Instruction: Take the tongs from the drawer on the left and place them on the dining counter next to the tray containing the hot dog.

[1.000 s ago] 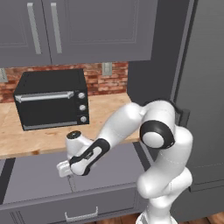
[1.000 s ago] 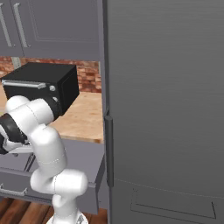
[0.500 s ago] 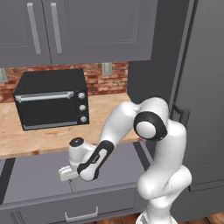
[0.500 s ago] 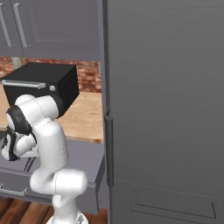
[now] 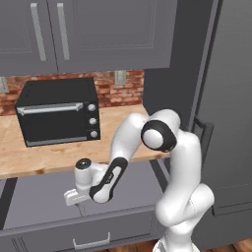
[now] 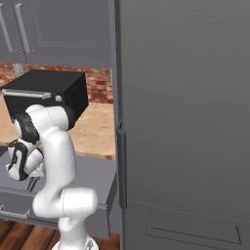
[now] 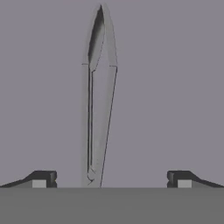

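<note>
Two dark fingertips (image 7: pixel 42 178) are seen spread wide apart at the bottom of the hand view, with nothing clamped between them. In the left base view the white arm (image 5: pixel 167 162) is bent forward and down from the lower right, and the gripper (image 5: pixel 74 197) is lowered into the open drawer (image 5: pixel 44 202) beneath the wood-topped counter (image 5: pixel 59 152). A black toaster oven (image 5: pixel 58 111) is set on that counter, above and behind the gripper, under grey wall cabinets (image 5: pixel 88 34) and a brick backsplash. A tall grey panel (image 6: pixel 185 122) is shown off to the arm's right. The tongs (image 7: pixel 99 96) are laid flat on the grey drawer floor directly ahead of the gripper, between its open fingers and running lengthwise away from it, their arms parted at the far end. No contact between fingers and tongs is visible.
</note>
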Controlling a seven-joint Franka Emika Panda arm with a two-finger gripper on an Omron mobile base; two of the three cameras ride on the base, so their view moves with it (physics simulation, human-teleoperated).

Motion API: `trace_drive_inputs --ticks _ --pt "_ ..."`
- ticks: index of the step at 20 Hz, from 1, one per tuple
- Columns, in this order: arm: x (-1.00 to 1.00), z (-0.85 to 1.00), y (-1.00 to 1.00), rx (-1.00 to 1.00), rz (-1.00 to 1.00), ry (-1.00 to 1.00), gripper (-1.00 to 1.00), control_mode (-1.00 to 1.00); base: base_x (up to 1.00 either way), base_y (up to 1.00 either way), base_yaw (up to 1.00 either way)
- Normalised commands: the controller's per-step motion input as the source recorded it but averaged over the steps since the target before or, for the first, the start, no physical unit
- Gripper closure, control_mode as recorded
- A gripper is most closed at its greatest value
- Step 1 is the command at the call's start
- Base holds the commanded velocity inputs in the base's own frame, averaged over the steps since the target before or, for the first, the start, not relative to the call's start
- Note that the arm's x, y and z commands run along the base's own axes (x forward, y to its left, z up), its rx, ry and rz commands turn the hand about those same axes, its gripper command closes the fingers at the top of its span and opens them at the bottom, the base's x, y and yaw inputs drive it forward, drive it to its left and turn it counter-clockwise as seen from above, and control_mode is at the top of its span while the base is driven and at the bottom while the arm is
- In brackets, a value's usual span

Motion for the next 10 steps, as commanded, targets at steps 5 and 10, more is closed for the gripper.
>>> trace_drive_inputs --ticks 5,10 --pt "0.34 -0.3 0.11 -0.03 -0.01 0.0 -1.0 -1.0 0.0 0.0 0.0" --pt "0.28 -0.34 0.2 -0.01 -0.02 0.0 -1.0 -1.0 0.0 0.0 0.0"
